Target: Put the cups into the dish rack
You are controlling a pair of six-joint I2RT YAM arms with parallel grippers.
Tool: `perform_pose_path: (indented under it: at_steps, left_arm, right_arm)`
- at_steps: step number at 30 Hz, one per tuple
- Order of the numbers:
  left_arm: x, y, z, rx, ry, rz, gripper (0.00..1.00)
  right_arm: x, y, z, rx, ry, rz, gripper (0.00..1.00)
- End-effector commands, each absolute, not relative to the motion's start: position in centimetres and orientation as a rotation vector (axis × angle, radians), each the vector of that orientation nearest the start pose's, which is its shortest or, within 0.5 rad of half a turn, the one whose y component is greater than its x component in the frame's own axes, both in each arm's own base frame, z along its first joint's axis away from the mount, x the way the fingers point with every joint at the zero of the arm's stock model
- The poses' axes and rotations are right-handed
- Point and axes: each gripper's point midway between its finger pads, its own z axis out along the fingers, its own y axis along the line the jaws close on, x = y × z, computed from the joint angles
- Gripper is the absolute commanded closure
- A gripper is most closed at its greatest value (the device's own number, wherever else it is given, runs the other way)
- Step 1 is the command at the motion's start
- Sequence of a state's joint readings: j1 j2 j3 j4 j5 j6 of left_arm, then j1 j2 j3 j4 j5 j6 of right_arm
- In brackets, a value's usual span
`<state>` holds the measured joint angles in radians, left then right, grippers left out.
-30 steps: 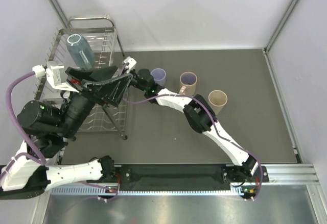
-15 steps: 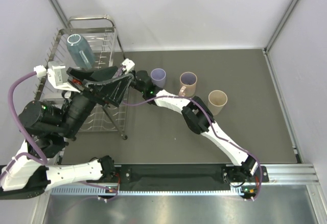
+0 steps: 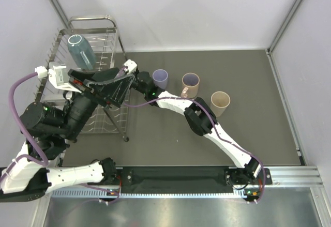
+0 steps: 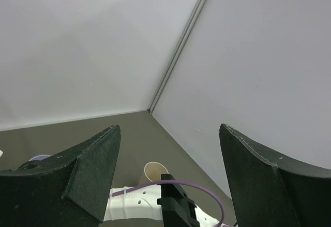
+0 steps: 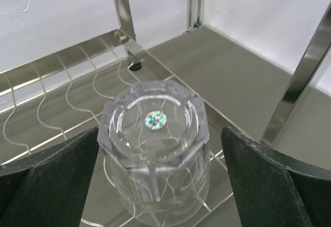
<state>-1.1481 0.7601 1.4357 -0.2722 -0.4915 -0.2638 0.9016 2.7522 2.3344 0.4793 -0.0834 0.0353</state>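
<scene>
The silver wire dish rack (image 3: 91, 30) stands at the far left, with a teal-blue cup (image 3: 81, 51) in its back part. In the right wrist view a clear glass (image 5: 155, 154) stands upside down on the rack wires (image 5: 51, 103). My right gripper (image 5: 160, 134) is open around it, with a gap on each side. In the top view my right gripper (image 3: 129, 67) is mostly hidden behind my left gripper (image 3: 121, 85), which is open, empty and raised over the rack's right edge. A lavender tumbler (image 3: 160, 77), a pink handled mug (image 3: 190, 85) and a beige tumbler (image 3: 220, 102) stand in a row on the table.
The rack's tall chrome frame posts (image 5: 123, 7) rise close beside the glass. The left wrist view looks over my right arm (image 4: 134, 209) toward the beige tumbler (image 4: 155, 172) and the white walls. Grey walls close off the table at back and sides.
My right wrist has shifted slightly left toward the rack. The left arm has barely moved. The cups on the table have not moved.
</scene>
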Motion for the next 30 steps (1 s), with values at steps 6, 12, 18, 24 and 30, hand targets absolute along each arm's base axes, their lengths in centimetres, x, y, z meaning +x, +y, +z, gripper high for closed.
perform_pose_path:
  at_steps: [6, 12, 18, 24, 30]
  left_arm:
    - [15.4, -15.8, 56.5, 0.032, 1.282, -0.984, 0.19]
    - [15.8, -15.8, 57.1, -0.015, 1.308, -0.983, 0.2]
    - [17.6, -19.3, 55.7, 0.014, 1.412, -0.923, 0.2]
    - [20.0, -22.7, 53.6, -0.01, 1.487, -0.845, 0.2]
    - [22.8, -24.4, 51.4, -0.041, 1.507, -0.69, 0.19]
  right_arm:
    - [41.4, 59.5, 27.0, -0.631, 1.264, 0.991, 0.0]
    - [38.5, 57.2, 29.5, -0.602, 1.294, 1.086, 0.0]
    - [37.0, 52.5, 31.5, -0.487, 1.398, 1.092, 0.0]
    - [37.2, 41.4, 30.3, -0.191, 1.693, 0.841, 0.0]
    - [32.4, 26.0, 28.4, 0.073, 1.887, 0.494, 0.0]
